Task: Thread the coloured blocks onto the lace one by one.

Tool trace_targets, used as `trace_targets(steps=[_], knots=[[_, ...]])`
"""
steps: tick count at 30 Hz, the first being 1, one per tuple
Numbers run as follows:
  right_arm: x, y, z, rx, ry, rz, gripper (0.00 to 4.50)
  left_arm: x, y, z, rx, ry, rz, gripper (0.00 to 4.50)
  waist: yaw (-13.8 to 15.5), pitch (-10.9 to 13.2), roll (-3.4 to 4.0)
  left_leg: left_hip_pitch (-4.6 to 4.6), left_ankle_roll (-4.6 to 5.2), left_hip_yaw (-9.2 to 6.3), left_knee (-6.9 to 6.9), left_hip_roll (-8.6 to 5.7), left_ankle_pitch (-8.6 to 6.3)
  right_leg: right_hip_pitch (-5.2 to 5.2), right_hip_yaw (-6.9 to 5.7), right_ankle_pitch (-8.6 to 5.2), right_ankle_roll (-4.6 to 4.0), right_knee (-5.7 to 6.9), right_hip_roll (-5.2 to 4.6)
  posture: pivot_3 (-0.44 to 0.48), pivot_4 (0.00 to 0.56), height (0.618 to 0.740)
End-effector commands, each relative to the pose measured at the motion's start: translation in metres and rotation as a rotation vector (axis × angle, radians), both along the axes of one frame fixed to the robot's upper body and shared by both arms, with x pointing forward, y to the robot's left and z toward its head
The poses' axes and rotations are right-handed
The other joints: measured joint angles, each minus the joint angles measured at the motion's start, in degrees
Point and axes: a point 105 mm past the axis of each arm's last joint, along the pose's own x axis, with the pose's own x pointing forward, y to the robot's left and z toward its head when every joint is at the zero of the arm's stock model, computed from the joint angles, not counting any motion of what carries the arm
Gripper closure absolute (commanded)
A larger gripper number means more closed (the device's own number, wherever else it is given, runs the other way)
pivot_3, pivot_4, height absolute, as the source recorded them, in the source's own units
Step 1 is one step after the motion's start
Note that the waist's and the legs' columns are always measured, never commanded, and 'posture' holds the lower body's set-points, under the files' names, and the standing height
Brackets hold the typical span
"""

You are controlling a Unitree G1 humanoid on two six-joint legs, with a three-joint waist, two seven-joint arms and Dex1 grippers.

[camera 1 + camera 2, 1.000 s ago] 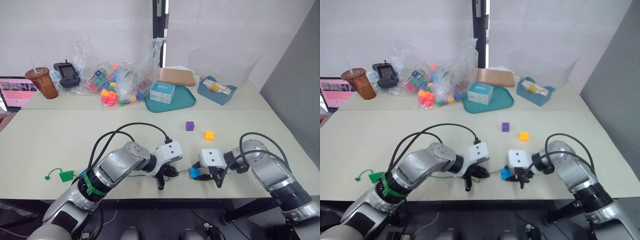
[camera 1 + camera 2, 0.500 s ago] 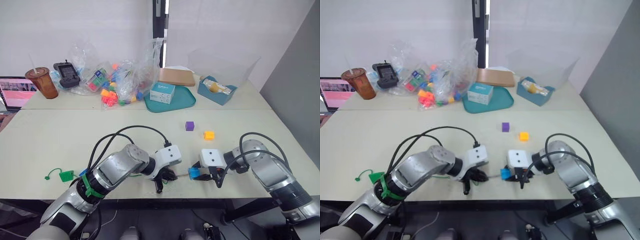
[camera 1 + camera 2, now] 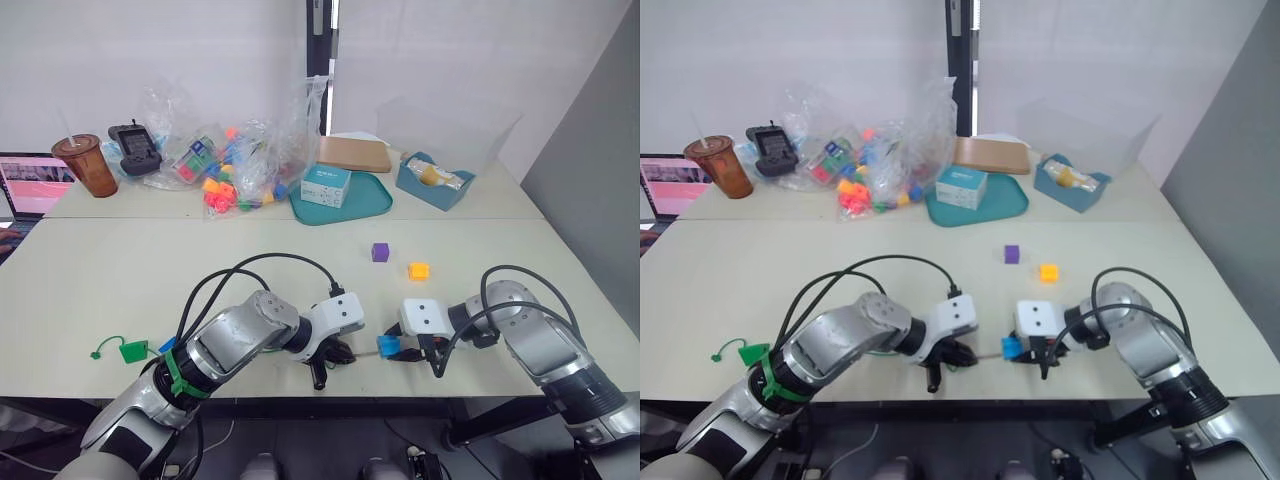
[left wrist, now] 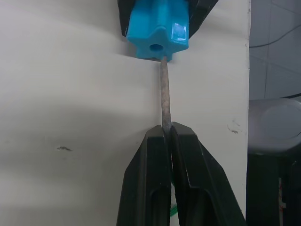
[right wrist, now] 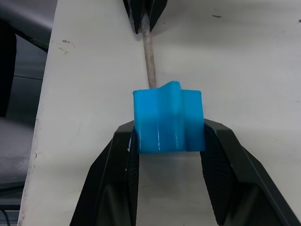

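My right gripper (image 5: pixel 168 128) is shut on a blue block (image 5: pixel 168 115), held just above the table near its front edge. My left gripper (image 4: pixel 168 129) is shut on the stiff tip of the lace (image 4: pixel 164 94). The tip points at the blue block (image 4: pixel 157 28) and touches its face just off the hole. The lace's green tab (image 3: pixel 131 351) lies far to the left. A purple block (image 3: pixel 379 252) and an orange-yellow block (image 3: pixel 418 270) sit on the table beyond the grippers.
At the back stand a teal tray (image 3: pixel 372 208) with a small box, a bag of bright toy pieces (image 3: pixel 240 165), a blue bin (image 3: pixel 432 182), a drink cup (image 3: pixel 88 165) and a laptop (image 3: pixel 30 185). Black cables loop over both arms.
My left gripper has edged a little toward the front edge and to the left. The right gripper has held still.
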Motion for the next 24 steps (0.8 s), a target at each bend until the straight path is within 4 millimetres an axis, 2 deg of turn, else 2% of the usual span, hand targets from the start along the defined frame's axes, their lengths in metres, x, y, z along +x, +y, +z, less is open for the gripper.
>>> trace_targets(steps=[1, 17, 24], knots=[[-0.008, -0.004, -0.016, -0.048, 0.057, 0.005, 3.17, 0.002, -0.002, 0.016, -0.020, -0.065, -0.022, 4.50, 0.0, 0.0, 0.00, 0.00, 0.00, 0.00, 0.00, 0.00, 0.00, 0.00, 0.00, 0.00, 0.00, 0.00, 0.00, 0.000, 0.150, 0.740], [-0.010, -0.003, -0.015, -0.049, 0.064, 0.011, 3.17, -0.003, -0.010, 0.025, -0.052, -0.079, -0.056, 4.50, 0.2, 0.0, 0.00, 0.00, 0.00, 0.00, 0.02, 0.00, 0.00, 0.01, 0.00, 0.00, 0.00, -0.01, 0.00, 0.000, 0.150, 0.740], [-0.012, -0.002, -0.016, -0.049, 0.066, 0.014, 3.17, -0.002, -0.015, 0.021, -0.053, -0.081, -0.061, 4.50, 0.2, 0.0, 0.00, -0.01, 0.00, 0.00, 0.02, -0.01, 0.00, 0.01, 0.00, 0.00, 0.00, -0.01, -0.01, 0.000, 0.150, 0.740]])
